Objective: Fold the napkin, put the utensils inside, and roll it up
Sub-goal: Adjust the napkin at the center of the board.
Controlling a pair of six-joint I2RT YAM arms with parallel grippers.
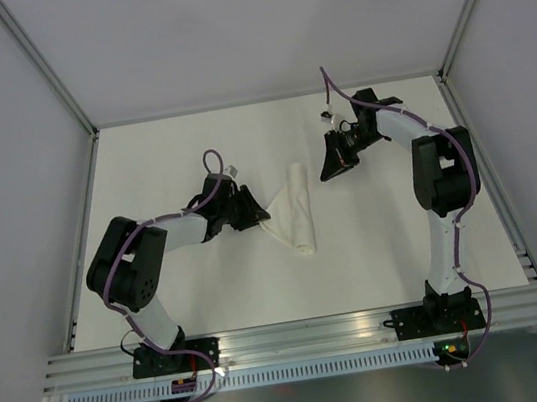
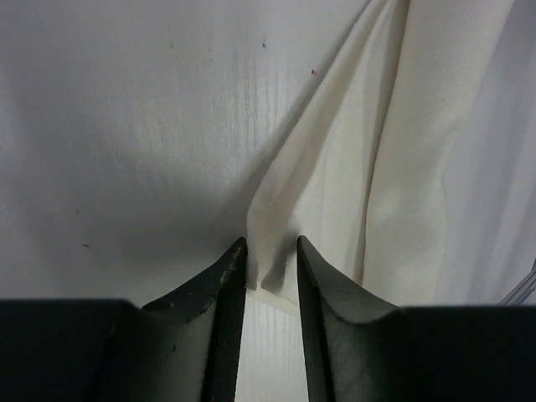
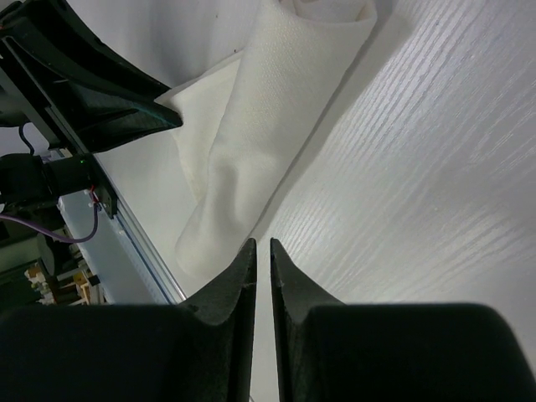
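White cloth, the napkin (image 1: 297, 209), lies rolled at the middle of the table (image 1: 161, 156), with one loose corner pointing left. The left gripper (image 2: 272, 264) has this corner between its fingers; whether it really pinches it, I cannot tell. The right gripper (image 3: 261, 251) is almost closed and holds nothing, near the roll.

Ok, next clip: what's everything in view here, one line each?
rolled white cloth napkin: one, white, mid-table, loose corner pointing left
utensils: none visible
white tabletop: one, white, under everything
ribbed aluminium rail: one, silver, near edge
purple cables: several, purple, along both arms
left arm, right arm: two, black and white, bolted to the rail
left claw: black, jaws slightly apart astride the napkin's corner
right claw: black, nearly shut, empty, right of the napkin
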